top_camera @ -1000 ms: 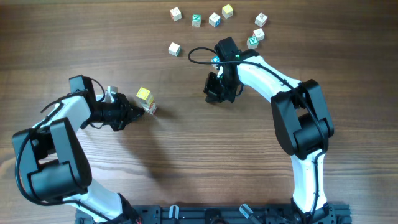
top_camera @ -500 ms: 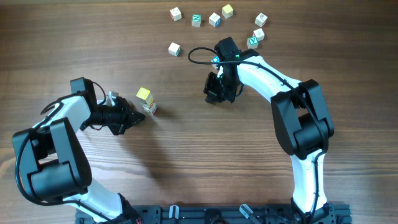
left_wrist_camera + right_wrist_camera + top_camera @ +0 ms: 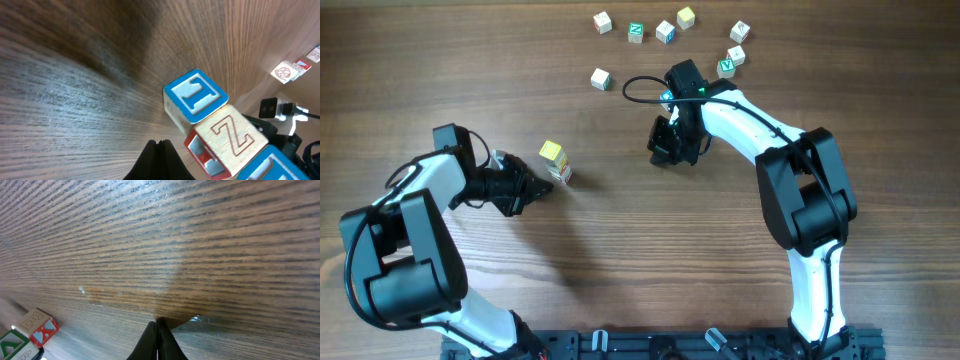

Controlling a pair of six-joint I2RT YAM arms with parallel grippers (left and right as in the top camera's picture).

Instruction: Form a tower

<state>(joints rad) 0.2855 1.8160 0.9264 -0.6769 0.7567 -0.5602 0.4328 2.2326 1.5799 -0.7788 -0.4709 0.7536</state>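
Well left of centre, the left pincer (image 3: 544,187) is shut tight on nothing, its tip just short of the tower (image 3: 556,163), which stands beside it, not touching. Open surface (image 3: 620,260) spreads between the tower and the right pincer (image 3: 663,155), likewise pinched closed and empty-handed. Loose cubes (image 3: 665,32) lie scattered near the far edge

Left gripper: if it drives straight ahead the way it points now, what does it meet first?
Probably the tower, just ahead of the shut left gripper. It might only clip the tower's edge, as depth is unclear.
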